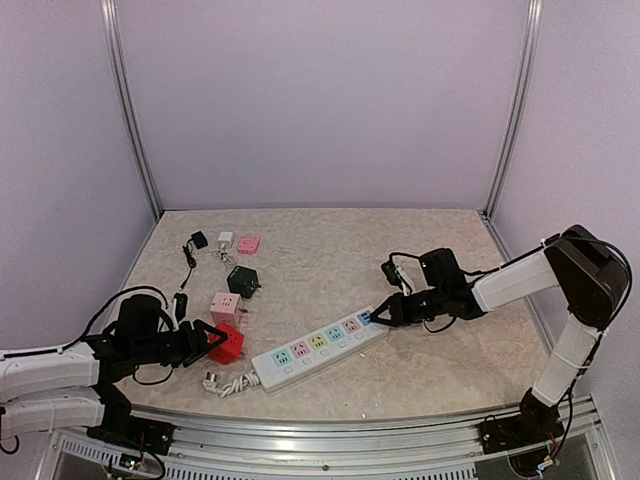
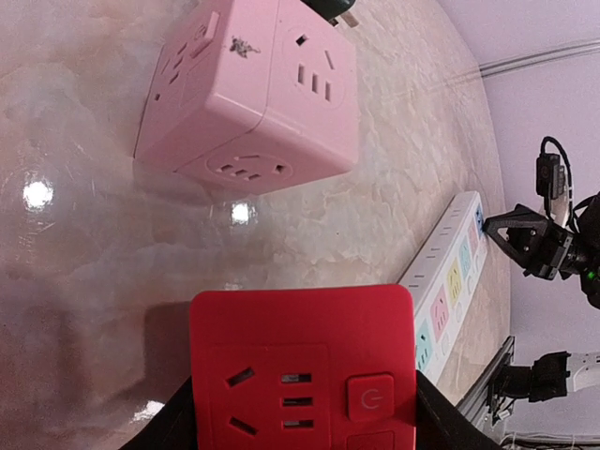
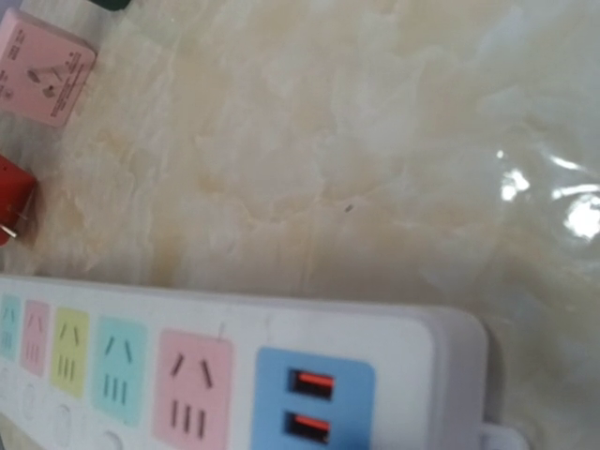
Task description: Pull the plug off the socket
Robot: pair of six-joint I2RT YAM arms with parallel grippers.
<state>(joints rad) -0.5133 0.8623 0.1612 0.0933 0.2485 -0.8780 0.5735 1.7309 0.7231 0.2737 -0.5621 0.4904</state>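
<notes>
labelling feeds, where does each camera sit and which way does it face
top external: above and behind the robot, looking down on the table; left arm and right arm show.
left wrist: low, facing the red cube between its own fingers.
right wrist: looking down on the power strip's usb end; no robot parts show.
all three share the power strip.

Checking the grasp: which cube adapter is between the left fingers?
The red cube adapter, flanked by the left fingers; pink cube and green cube lie apart.
</notes>
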